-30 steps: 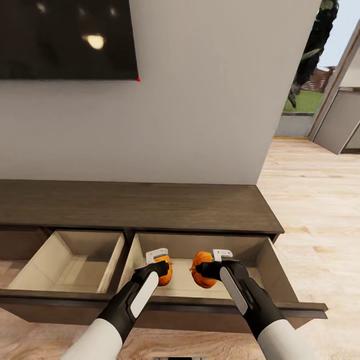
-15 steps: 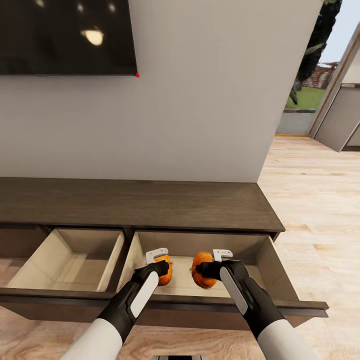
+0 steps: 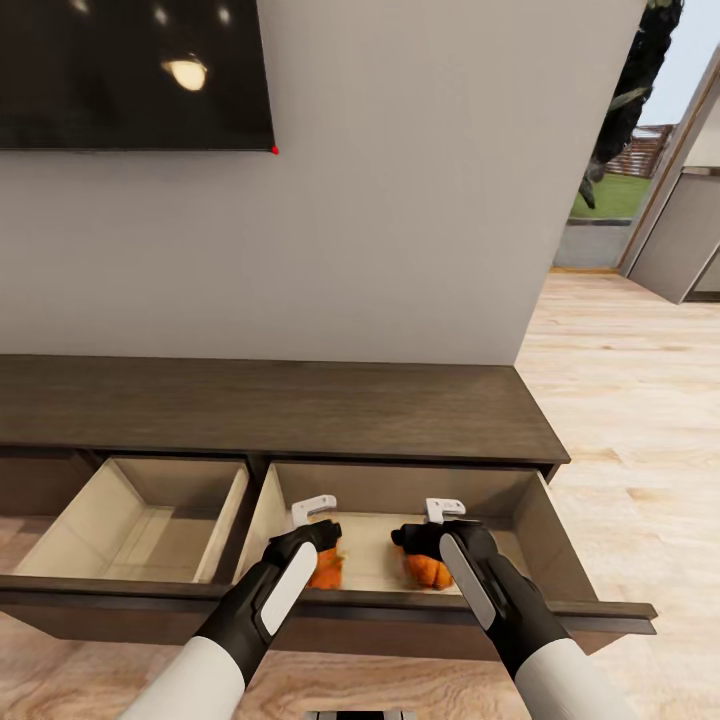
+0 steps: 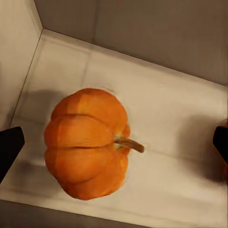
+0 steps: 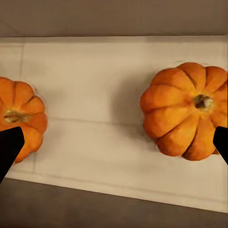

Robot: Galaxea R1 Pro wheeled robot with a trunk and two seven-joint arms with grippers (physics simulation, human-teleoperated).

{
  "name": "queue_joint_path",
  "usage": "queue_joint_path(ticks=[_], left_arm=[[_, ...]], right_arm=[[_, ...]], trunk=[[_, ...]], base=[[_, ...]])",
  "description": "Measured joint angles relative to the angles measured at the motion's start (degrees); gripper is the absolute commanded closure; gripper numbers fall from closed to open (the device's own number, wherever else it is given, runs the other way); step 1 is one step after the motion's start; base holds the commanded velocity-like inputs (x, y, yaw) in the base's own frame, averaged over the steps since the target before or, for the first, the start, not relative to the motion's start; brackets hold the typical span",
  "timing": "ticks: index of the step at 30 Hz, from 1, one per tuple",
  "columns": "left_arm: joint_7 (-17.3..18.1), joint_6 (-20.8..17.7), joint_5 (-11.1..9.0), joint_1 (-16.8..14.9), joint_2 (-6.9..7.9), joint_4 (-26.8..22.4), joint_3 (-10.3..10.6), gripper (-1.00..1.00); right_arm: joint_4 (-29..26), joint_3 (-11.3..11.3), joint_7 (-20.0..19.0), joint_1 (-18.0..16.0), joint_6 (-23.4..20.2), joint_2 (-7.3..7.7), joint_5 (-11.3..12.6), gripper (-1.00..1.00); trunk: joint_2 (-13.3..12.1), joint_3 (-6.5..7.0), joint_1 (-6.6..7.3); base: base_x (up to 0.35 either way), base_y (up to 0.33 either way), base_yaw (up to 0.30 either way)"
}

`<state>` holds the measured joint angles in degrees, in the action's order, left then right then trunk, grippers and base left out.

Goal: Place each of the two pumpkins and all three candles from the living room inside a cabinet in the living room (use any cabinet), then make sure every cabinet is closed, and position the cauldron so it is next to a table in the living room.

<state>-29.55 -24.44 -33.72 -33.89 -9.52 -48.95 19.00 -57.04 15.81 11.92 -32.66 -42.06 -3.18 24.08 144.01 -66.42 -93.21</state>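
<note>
The dark-brown cabinet [image 3: 270,410] stands against the wall with both drawers pulled out. Two orange pumpkins lie apart on the right drawer's pale floor: one [image 3: 326,570] under my left gripper [image 3: 314,528], the other [image 3: 428,572] under my right gripper [image 3: 441,528]. Both grippers hang open just above the drawer, holding nothing. In the left wrist view a pumpkin [image 4: 88,142] lies on its side with the stem sideways. The right wrist view has one pumpkin [image 5: 183,116] stem-up and the other [image 5: 19,123] beside it. Candles, cauldron and table are out of view.
The left drawer [image 3: 150,530] is open and pale inside. A dark TV [image 3: 130,75] hangs on the wall above the cabinet. Light wood floor [image 3: 630,400] runs to the right toward a glass door and garden.
Both grippers opened and the two pumpkins dropped from them onto the right drawer's floor. The arms have stayed in place.
</note>
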Motion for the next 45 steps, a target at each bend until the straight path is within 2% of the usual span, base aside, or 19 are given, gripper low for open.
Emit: queue_joint_path(ticks=[3,45], left_arm=[[0.00,0.00,-0.05,0.00,0.00,-0.01,0.00,-1.00],[-0.04,-0.71,-1.16,0.02,0.35,-0.53,-0.43,-1.00]], right_arm=[[-0.02,0.00,0.00,0.00,-0.01,0.00,0.01,-1.00],[0.06,-0.17,-0.10,-0.09,-0.08,0.17,0.19,-1.00]], trunk=[[0.00,0.00,0.00],[-0.56,9.31,1.07]], base=[[0.000,0.000,0.000],[-0.011,0.000,0.000]])
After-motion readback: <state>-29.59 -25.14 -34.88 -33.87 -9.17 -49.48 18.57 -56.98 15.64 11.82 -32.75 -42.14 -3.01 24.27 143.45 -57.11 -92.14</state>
